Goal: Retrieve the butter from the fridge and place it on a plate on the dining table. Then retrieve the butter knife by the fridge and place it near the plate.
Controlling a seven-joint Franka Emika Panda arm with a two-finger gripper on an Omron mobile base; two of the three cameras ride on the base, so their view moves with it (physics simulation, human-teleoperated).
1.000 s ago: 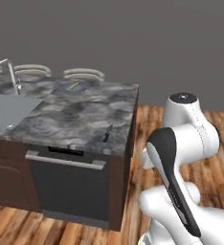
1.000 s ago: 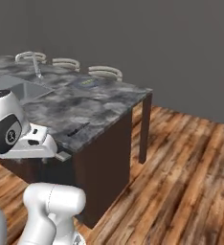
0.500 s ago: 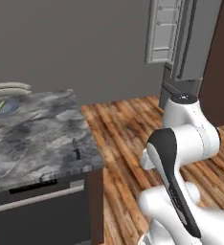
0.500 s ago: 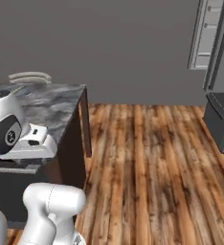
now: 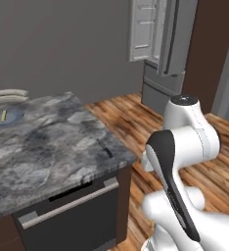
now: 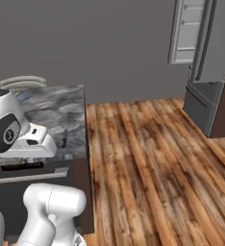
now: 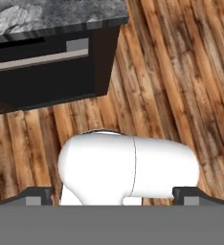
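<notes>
On the dining table [image 5: 53, 142] the grey-blue plate [image 5: 11, 117] sits at the far left with the yellow butter [image 5: 3, 115] lying on it. The slim dark butter knife [image 5: 105, 148] lies on the stone top near the table's right corner, well apart from the plate. My gripper [image 7: 114, 196] hangs above table height in front of the table, pointing down at the wood floor, open, with nothing between its fingertips [image 7: 37, 195]. The grey fridge [image 5: 172, 49] stands at the back right, one upper door [image 5: 146, 29] swung open.
A dark appliance front with a long handle [image 5: 67, 206] sits under the table top [image 7: 51, 12]. Light stools [image 5: 6, 95] stand behind the table. Wood floor [image 6: 148, 158] stretches between the table [image 6: 61, 110] and the fridge [image 6: 215, 62].
Both base views have swung right, so the sink has left the picture and the fridge has come in. Butter, plate and knife keep their places on the table. The gripper stays open.
</notes>
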